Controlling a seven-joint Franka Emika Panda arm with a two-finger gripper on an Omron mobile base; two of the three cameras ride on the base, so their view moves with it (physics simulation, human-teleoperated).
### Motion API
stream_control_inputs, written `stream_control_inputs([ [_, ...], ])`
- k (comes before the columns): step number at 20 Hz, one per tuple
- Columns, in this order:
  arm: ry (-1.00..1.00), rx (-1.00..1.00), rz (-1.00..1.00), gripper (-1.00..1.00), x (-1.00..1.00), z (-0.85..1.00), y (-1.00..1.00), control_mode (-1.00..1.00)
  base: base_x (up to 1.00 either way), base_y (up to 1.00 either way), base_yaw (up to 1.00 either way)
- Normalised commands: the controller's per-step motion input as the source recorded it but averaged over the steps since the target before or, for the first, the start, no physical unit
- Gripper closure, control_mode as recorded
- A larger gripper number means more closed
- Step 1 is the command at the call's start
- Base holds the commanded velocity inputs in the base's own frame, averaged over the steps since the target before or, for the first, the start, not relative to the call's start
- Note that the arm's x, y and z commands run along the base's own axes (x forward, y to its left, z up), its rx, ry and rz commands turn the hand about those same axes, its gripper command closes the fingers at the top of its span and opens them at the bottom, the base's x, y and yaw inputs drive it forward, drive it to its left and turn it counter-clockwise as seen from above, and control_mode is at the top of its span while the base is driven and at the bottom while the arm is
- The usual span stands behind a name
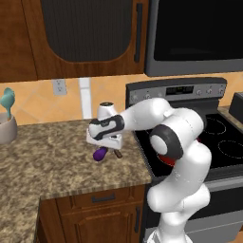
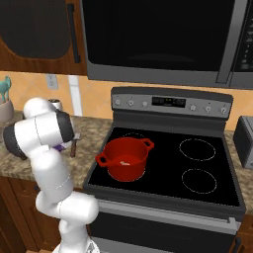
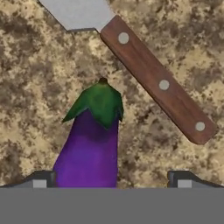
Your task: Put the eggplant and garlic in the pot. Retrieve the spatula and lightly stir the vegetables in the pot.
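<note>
Eggplant (image 3: 89, 144) between wide-spread claw (image 3: 111, 179) tips, unpinched, spatula (image 3: 144, 70) beside.

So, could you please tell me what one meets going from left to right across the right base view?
Teal utensil in its holder → robot arm → red pot → the two empty right-hand burners.

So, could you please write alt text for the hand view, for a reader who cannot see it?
A purple eggplant with a green stem cap lies on a speckled brown counter between the gripper's open jaws. Beside it, apart, lies a spatula with a riveted wooden handle and grey metal blade.
</note>
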Motion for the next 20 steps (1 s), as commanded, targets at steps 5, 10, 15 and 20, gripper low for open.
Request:
stream_control_inputs([
  [5,0.04,0.00,-0.07,-1.00,0.20,-0.34,0.13,-1.00,0.00,0.00,0.00],
  [10,0.00,0.00,-0.05,1.00,-0.14,-0.47,0.00,-1.00,0.00,0.00,0.00],
  [15,-0.07,-0.01,-0.07,1.00,-0.36,-0.12,-0.03,-1.00,0.00,0.00,0.00],
  [20,-0.28,0.05,-0.05,1.00,-0.82,0.89,-0.28,-1.00,0.00,0.00,0.00],
])
